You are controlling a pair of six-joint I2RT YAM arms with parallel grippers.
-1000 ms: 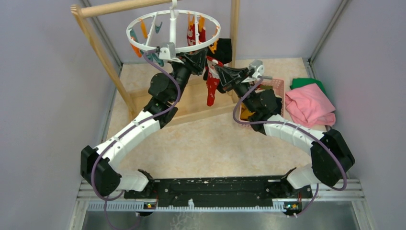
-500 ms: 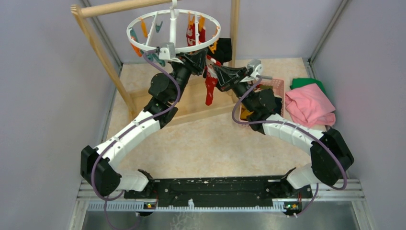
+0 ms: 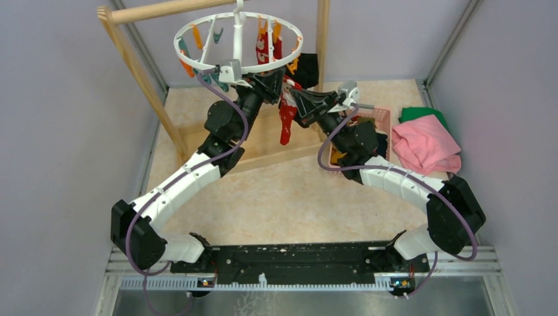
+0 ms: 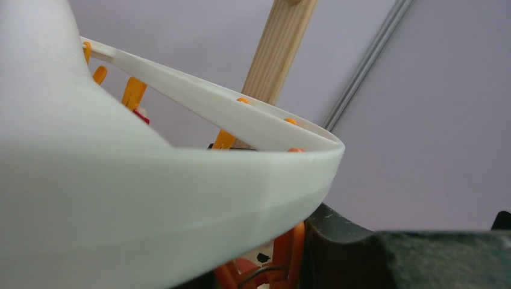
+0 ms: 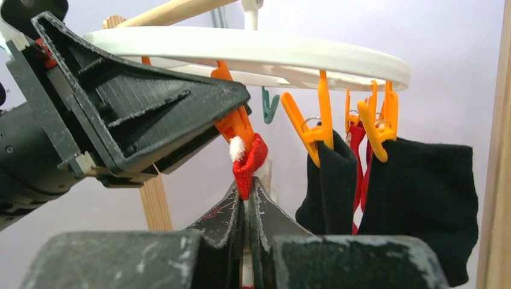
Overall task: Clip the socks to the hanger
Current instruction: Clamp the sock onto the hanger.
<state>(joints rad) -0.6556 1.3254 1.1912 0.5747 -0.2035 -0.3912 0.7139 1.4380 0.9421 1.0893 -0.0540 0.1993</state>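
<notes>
Presently, your right claw (image 5: 246, 201) stands pressed together on the cuff of the red sock (image 5: 248, 161). The sock's white-trimmed edge rises just above the fingertips at the centre of the right wrist view. That edge meets the lower end of an orange clip (image 5: 239, 129) dangling from the hanger (image 5: 271, 51). Whether the clip has bitten the fabric, I cannot tell.

Your left claw (image 5: 236, 105) enters from the upper left of that view and pinches the upper part of the same clip, just under the white ring. To the right, two black socks (image 5: 422, 198) hang from further orange clips on the ring.

In the overhead view the hanger hangs at top centre from the wooden frame (image 3: 131, 59). Both claws meet beneath its near right rim, and the red sock drops below them. A pink cloth (image 3: 426, 148) lies against a green cloth (image 3: 421, 112) at the right edge of the surface (image 3: 276, 191), beside a pink basket (image 3: 380, 118). The left wrist view gives little beyond the ring, close up and blurred.
</notes>
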